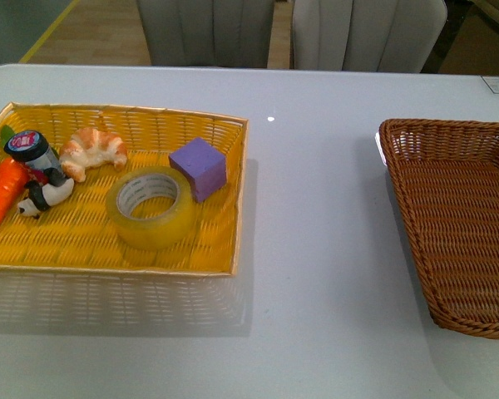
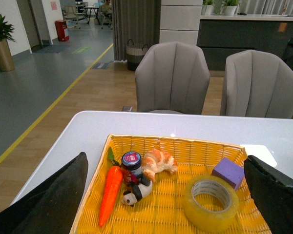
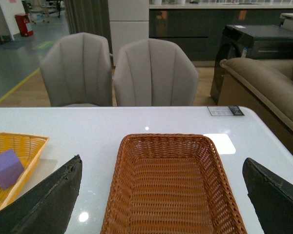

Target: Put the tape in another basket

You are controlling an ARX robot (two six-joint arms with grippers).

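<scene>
On the white counter [image 1: 316, 249], a bright yellow woven tray [image 1: 108, 270] sits at the left. Inside it, from the left, are an orange toy carrot [image 1: 2, 199], a dark jar with a pink lid [image 1: 29, 150], a small black-and-white panda figure [image 1: 46, 197] and a golden plastic croissant [image 1: 93, 151]. The wide roll of translucent yellowish packing tape [image 1: 152, 206] lies flat in this tray, at about 4 o'clock from its middle, with its white core facing up. A purple foam cube [image 1: 198, 168] sits just beside the roll at its 1 o'clock. At 3 o'clock from the tray, well apart, lies the dark brown woven wicker basket [image 1: 482, 324].

The front view shows neither arm. In the left wrist view, the left tool [image 2: 165, 157] is above the yellow tray, its black fingers [image 2: 58, 195] spread wide and holding nothing. In the right wrist view, the right tool [image 3: 162, 160] is over the brown basket, likewise spread wide and holding nothing.
</scene>
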